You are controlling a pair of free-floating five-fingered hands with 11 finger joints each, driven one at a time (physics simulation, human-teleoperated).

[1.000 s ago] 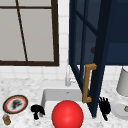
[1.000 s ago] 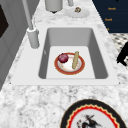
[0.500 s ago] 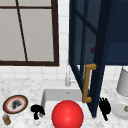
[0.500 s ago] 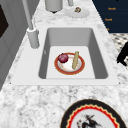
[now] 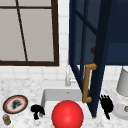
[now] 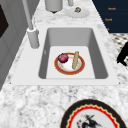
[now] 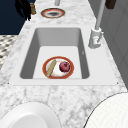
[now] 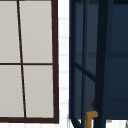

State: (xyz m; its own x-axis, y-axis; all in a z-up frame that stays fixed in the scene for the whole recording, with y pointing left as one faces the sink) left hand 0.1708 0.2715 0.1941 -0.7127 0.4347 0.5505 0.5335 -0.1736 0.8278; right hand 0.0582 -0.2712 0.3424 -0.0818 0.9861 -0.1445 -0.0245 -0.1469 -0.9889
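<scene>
An open dark blue cabinet door (image 5: pixel 100 57) with a tan handle (image 5: pixel 87 83) hangs above a white sink (image 6: pixel 100 55). Only the right hand has moved slightly over the last second. The right hand (image 5: pixel 107 105) hovers just right of the door's lower edge, fingers spread forward, released. The left hand (image 5: pixel 37 110) stays curled on nothing, near a patterned plate (image 5: pixel 15 104). In the sink, a red-rimmed plate (image 6: pixel 69 64) carries an onion (image 6: pixel 63 58).

left hand (image 5: pixel 37 110) | right hand (image 5: pixel 106 105) | matte black all over | human-shaped, slim fingers | no arms, no markings
</scene>
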